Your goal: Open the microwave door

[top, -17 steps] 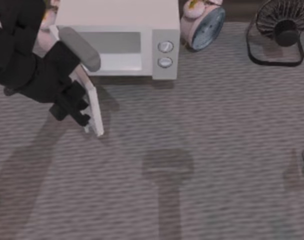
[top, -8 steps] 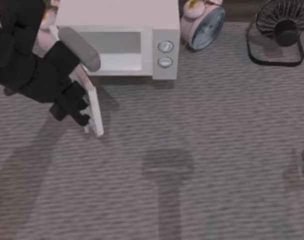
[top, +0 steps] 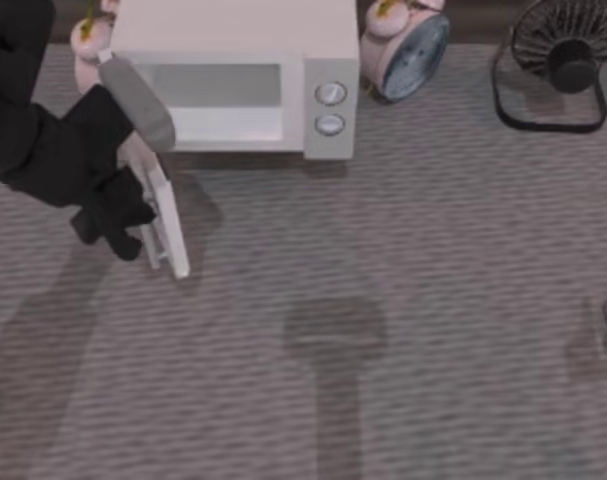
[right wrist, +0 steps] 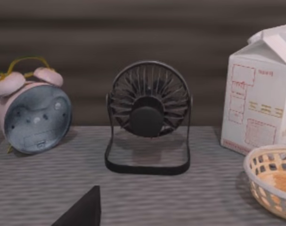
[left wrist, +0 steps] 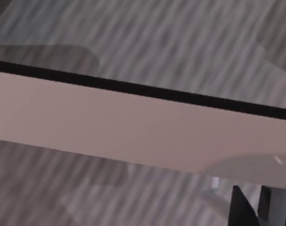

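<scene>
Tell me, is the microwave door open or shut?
Open: the microwave door swings out from the microwave, baring its cavity, left claw at its edge.

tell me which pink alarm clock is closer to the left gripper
The pink alarm clock at the microwave's left corner, mostly hidden by the left arm, sits nearest the left gripper. The other clock, right of the knobs, is much farther off.

Microwave (top: pixel 233 30) casing smooth matt white, plastic-looking, with two shiny silver metallic knobs (top: pixel 330 108); microwave door (top: pixel 166 215) same smooth white finish. Table (top: pixel 403 330) covered in rough grey ribbed cloth. Fan (right wrist: pixel 149 117) dark matt wire, clock (right wrist: pixel 32 113) glossy pink, carton (right wrist: pixel 260 99) matt paper, basket (right wrist: pixel 270 181) woven.
</scene>
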